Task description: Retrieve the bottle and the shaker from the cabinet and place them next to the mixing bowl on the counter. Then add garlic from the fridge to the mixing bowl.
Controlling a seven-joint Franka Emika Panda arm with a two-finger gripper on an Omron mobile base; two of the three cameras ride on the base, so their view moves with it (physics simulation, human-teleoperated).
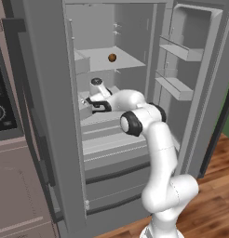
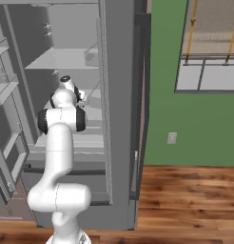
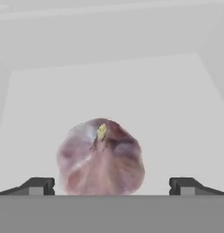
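Note:
My arm reaches into the open fridge and the hand hangs over a middle shelf. The garlic, a pinkish-white bulb with a yellow tip, lies on that pale shelf in the hand view. It sits between my two dark fingertips, slightly left of centre. My gripper is open, its jaws wide apart with a gap between each and the bulb. The bottle, shaker, cabinet, mixing bowl and counter are out of view.
A small brown ball rests on the shelf above. Door racks line the open right door. An oven front stands to the fridge's left. Wooden floor and a green wall lie to the right.

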